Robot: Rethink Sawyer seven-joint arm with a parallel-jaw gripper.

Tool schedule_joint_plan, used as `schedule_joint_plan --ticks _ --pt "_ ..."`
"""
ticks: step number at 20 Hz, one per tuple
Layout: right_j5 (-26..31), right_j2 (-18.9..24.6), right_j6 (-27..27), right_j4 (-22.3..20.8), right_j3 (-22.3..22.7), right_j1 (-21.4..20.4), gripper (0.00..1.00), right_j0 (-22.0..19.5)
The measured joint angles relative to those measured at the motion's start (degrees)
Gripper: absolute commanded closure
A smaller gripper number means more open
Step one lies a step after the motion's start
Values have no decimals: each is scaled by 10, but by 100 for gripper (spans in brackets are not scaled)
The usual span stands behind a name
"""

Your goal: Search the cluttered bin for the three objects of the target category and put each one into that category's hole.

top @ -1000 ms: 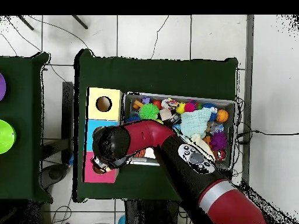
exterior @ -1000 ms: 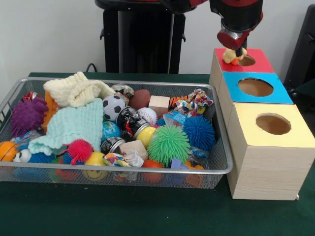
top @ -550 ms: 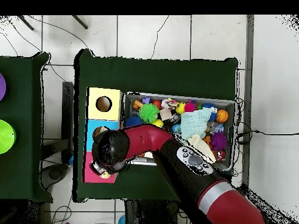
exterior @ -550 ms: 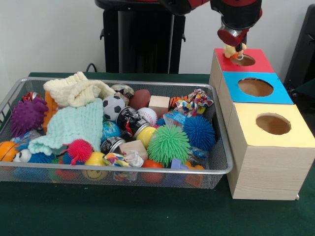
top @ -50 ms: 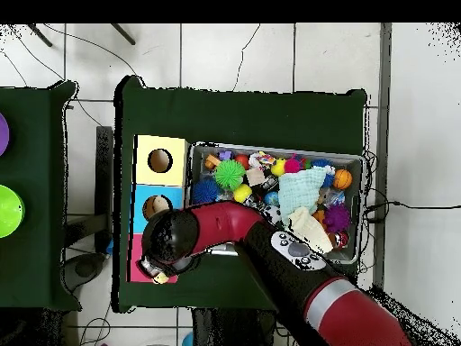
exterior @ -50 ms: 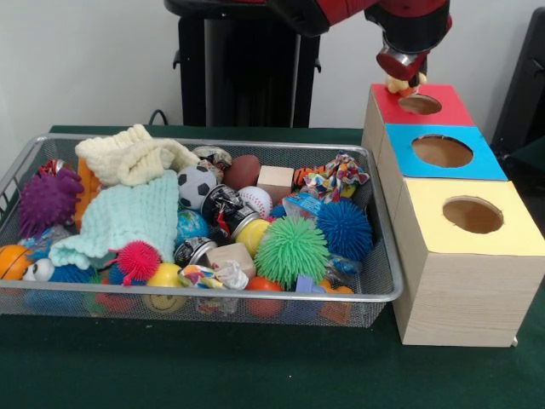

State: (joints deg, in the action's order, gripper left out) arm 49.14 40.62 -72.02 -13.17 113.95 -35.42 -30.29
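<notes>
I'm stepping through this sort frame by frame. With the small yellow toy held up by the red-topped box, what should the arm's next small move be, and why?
Probably shift the gripper over the red-topped box's round hole before releasing. The small yellow toy hangs at that box's far edge, short of the hole, so dropping it now would likely miss.

No legible text, labels, brands, numbers or signs are observed on any item in the front view or the overhead view.
</notes>
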Motion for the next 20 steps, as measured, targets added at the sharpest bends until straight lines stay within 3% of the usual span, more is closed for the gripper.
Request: schedule_joint_plan --ticks 20 --pt "-93 0 0 2 15 7 100 -6"
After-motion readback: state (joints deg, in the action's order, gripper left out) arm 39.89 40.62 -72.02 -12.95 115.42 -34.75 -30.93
